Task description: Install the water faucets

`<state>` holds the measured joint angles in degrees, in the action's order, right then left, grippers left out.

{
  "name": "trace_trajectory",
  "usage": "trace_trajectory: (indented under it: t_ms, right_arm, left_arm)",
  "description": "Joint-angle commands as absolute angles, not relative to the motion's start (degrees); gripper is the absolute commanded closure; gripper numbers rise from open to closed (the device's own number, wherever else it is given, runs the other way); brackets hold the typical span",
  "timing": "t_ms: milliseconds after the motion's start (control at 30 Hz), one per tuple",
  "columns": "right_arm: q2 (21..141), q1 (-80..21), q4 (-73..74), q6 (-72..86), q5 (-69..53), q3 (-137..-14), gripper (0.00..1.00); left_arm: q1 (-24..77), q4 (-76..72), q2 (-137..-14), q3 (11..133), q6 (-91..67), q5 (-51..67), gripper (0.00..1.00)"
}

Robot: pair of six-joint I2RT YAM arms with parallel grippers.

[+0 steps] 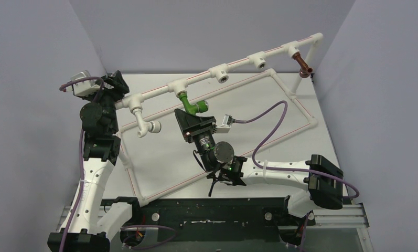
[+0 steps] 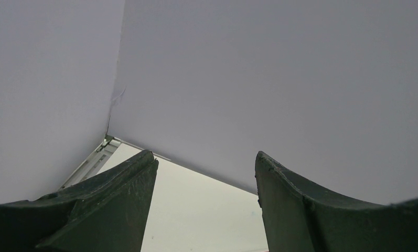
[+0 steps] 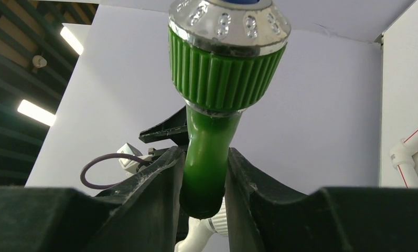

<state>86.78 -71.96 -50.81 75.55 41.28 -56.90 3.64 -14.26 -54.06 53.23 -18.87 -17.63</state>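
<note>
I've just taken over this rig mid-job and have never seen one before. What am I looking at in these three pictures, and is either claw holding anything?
Two robot arms are bolted at the near edge of a table. The wide picture looks down from above and behind them. The other two come from a camera on each wrist. On the table stands a white pipe frame, with a reddish-brown faucet at its far right end. The right gripper is opening around the green faucet at one of the frame's sockets. The left gripper is open and empty.
</note>
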Motion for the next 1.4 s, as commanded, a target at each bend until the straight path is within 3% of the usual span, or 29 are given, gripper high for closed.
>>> trace_trajectory:
  t_ms: [0,267,700,1367]
  right_arm:
    - [84.4,-71.7,-53.0,74.9,40.3,-59.0,0.64]
    - [83.8,-71.7,-53.6,74.0,40.0,-58.4,0.46]
    - [80.5,-72.3,-51.0,70.1,35.7,-55.1,0.25]
    - [62.6,-67.5,-27.7,53.4,17.0,-48.8,0.17]
  left_arm:
    - [3.8,4.8,-56.7,47.6,-17.0,-16.7,0.34]
    - [3.8,4.8,-56.7,47.6,-16.9,-16.7,0.34]
    - [3.8,4.9,-56.7,47.6,-16.7,-17.0,0.34]
    - [3.6,5.1,-57.4,47.7,-16.5,-17.4,0.34]
